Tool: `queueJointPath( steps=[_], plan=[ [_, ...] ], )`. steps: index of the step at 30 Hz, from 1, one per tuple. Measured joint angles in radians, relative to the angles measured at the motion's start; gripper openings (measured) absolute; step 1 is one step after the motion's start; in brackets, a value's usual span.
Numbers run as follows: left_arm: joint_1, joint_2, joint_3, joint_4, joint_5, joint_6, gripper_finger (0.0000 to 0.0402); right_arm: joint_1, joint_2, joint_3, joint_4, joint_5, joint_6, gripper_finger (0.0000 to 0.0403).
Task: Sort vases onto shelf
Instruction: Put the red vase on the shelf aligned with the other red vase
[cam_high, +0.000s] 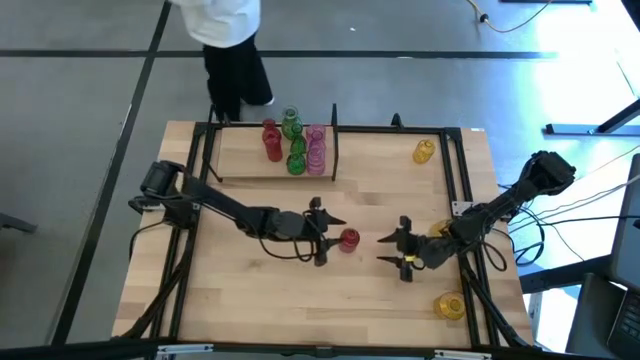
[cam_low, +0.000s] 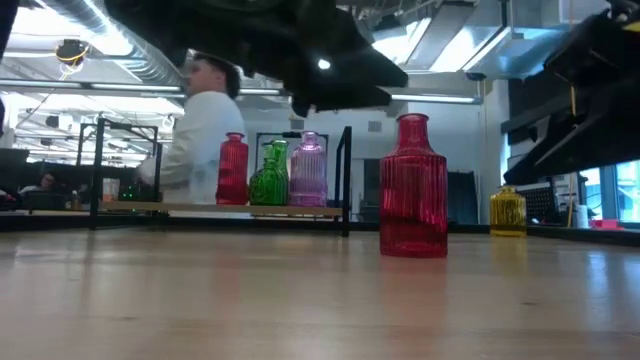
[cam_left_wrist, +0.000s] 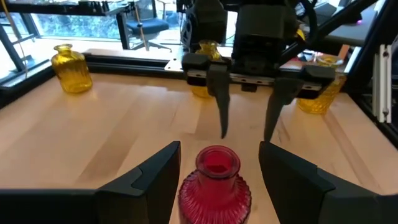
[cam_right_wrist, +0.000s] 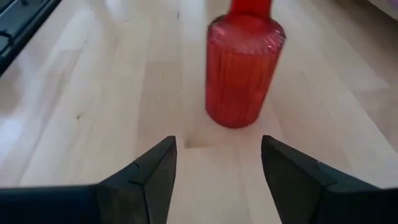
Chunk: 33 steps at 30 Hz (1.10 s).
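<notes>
A red ribbed vase (cam_high: 349, 239) stands upright on its base near the table's middle, also seen in the low view (cam_low: 413, 190). My left gripper (cam_high: 338, 240) is open above and short of it. Its fingers (cam_left_wrist: 155, 180) are still higher than the vase's top; no touch shows. My right gripper (cam_high: 381, 249) is open too and faces the vase (cam_right_wrist: 244, 68) from the table's right, a short way off. The shelf (cam_high: 240, 165) at the far left holds red, green and pink vases (cam_low: 270, 175).
Yellow vases stand at the far right (cam_high: 424, 150), the near right (cam_high: 449, 305) and beside the right arm (cam_left_wrist: 317, 99). Black frame rods (cam_high: 465, 180) run along the table's right side. A person in a white top (cam_high: 222, 20) stands beyond the far edge.
</notes>
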Motion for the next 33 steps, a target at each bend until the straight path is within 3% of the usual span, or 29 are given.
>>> queueJointPath(
  steps=[5,25,33],
  plan=[
    [0.005,0.052,0.043,-0.003,0.0,-0.002,0.0211,0.0,0.0,-0.042,0.034,0.048,-0.003,0.0216],
    [0.019,0.14,0.049,0.03,-0.001,-0.054,0.021,0.0,0.0,-0.045,0.037,0.07,-0.004,0.0216],
    [0.019,0.14,0.049,0.033,0.0,-0.053,0.0162,0.0,0.001,-0.045,0.036,0.08,-0.004,0.0216]
  ],
)
